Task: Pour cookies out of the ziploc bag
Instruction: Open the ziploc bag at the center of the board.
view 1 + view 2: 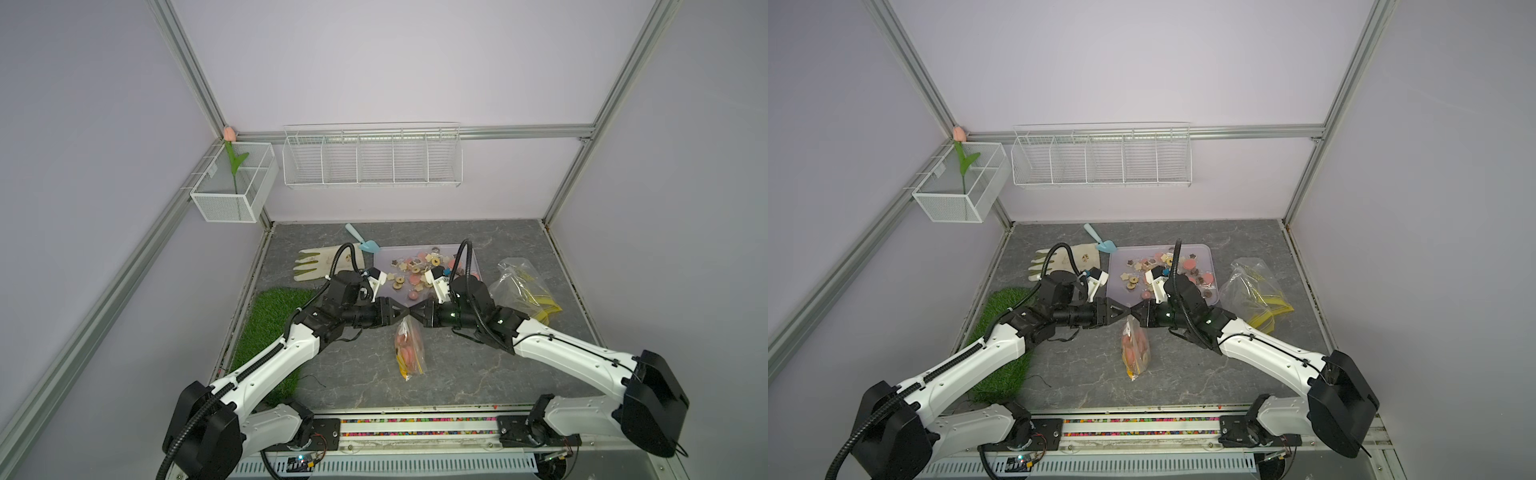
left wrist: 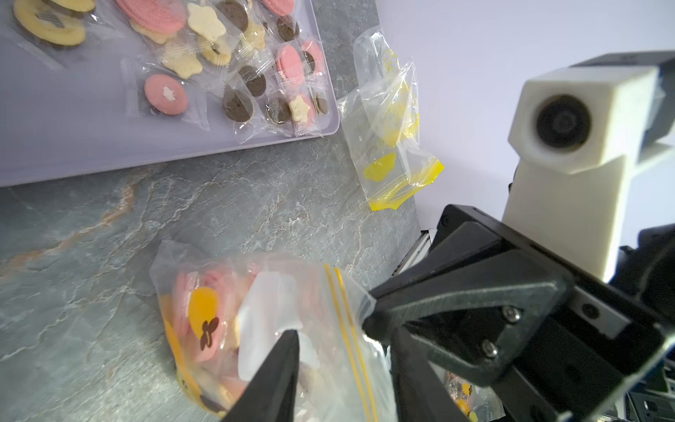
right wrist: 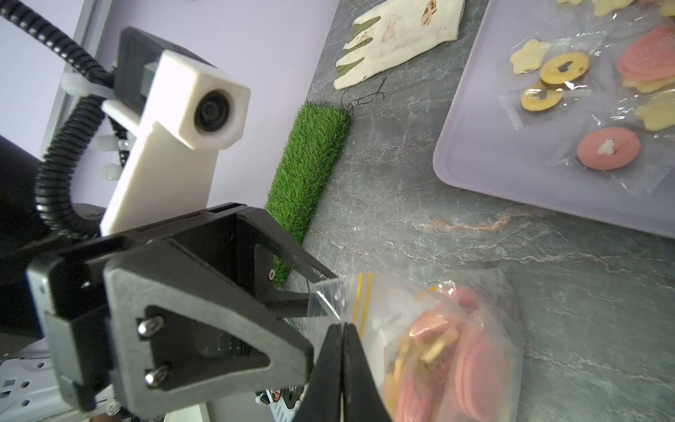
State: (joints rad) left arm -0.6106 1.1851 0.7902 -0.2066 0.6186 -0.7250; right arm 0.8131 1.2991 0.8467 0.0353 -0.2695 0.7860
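Pinching the top edge of the ziploc bag [image 1: 409, 349] beside its yellow zip lines, the right tool [image 3: 343, 327] is clenched on the film. The left tool [image 2: 345, 334] straddles the same edge, jaws apart, gripping nothing. Probable purpose: part the mouth before tipping. Cookies [image 3: 471, 361] sit inside, the bag's lower end hanging above the table [image 1: 457, 374], near the tray [image 2: 73, 139]. No legible writing

Tray [image 2: 73, 146] cropped at picture edge, ziploc bag [image 3: 365, 292] partly out of frame, cookies [image 3: 478, 369] inside it blurred
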